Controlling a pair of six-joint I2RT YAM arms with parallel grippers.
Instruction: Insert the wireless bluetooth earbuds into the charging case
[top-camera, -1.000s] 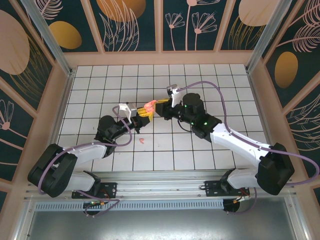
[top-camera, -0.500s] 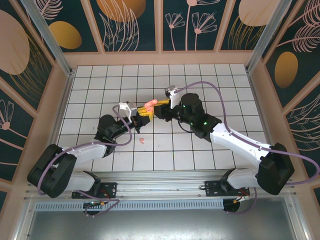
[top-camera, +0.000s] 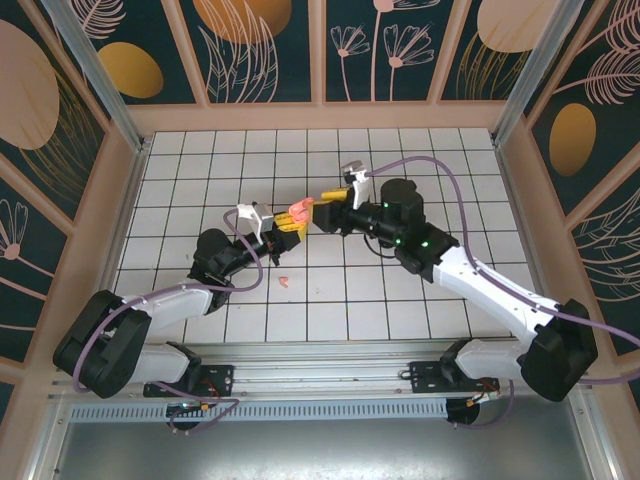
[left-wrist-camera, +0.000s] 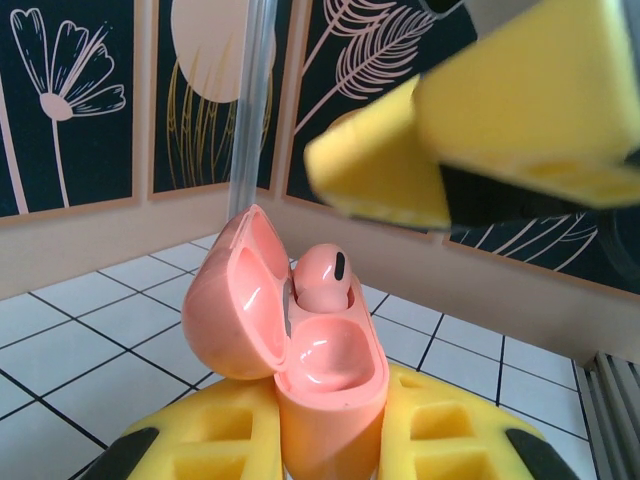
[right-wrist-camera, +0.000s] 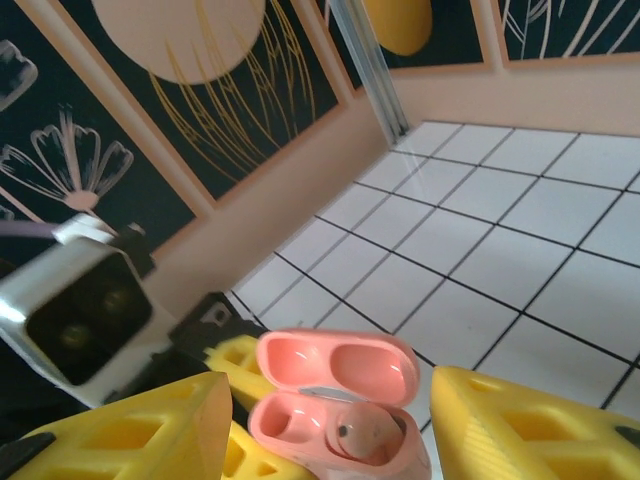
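One pink earbud (left-wrist-camera: 322, 280) sits in open case (left-wrist-camera: 300, 345) mid-frame, left gripper (top-camera: 288, 224) clamped on case; right gripper (top-camera: 327, 206) spread open just beside; maybe another bud (top-camera: 285, 280) on tiles (top-camera: 400, 300) below.

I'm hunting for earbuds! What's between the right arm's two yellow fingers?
In the right wrist view, the open pink case, one pink earbud inside, sits between those fingers.
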